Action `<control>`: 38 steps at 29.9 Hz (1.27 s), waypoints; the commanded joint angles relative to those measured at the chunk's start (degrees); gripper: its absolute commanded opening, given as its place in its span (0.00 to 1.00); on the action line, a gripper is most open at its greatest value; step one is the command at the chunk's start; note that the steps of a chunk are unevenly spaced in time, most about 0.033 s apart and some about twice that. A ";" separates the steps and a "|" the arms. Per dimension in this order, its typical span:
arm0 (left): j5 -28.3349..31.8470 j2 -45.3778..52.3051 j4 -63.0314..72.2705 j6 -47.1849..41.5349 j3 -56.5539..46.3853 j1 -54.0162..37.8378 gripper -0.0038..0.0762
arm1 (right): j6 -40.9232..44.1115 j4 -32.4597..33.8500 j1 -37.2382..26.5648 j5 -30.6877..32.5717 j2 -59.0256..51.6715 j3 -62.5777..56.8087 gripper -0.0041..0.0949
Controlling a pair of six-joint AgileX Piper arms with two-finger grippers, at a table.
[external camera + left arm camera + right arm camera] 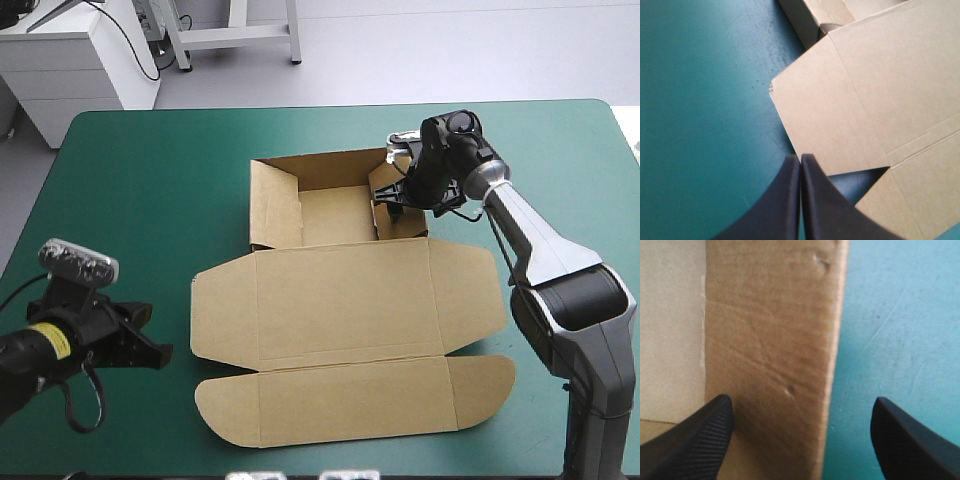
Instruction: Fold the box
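- High view: box (345, 300) mid-table on teal-green cover (130, 180), tray far, lid flat toward the robot.
- Right gripper (388, 196), fingers spread, straddles the tray's right wall.
- Left gripper (150, 345), fingers pressed together, lies just off the lid's left flap.

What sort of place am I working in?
Likely a robot lab bench: a teal-green table, the box on it, left gripper and right gripper at it, a white cabinet beyond.

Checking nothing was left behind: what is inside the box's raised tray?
The box tray shows only bare board floor. The open right claw straddles its right wall, one finger inside, hiding the floor under it.
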State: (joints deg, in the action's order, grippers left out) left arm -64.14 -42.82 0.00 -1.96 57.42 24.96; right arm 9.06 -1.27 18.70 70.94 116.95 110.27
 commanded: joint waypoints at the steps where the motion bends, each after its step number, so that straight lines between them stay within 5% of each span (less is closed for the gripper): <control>1: 7.33 6.13 0.54 -0.65 -6.55 0.18 0.04 | -0.53 -0.21 -0.10 0.70 -2.90 0.42 0.70; 7: 12.60 15.17 0.54 -0.65 -19.27 0.18 0.04 | -1.30 -1.16 0.00 0.70 -2.90 -2.39 0.45; 13: 17.33 22.90 2.65 -0.65 -28.18 0.18 0.04 | -4.30 -3.54 0.00 0.70 -2.86 -2.84 0.03; 22: 19.98 29.84 3.17 -0.65 -30.77 0.18 0.04 | -8.11 -3.94 -5.70 0.70 -8.62 1.53 0.02; 38: 19.98 30.22 3.17 -0.65 -30.77 0.18 0.04 | -11.43 -3.96 -40.69 0.70 -15.45 9.76 0.02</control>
State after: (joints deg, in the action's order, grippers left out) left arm -48.12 -11.88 2.86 -2.08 25.07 24.96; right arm -1.48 -4.45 -18.18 71.17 103.17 118.46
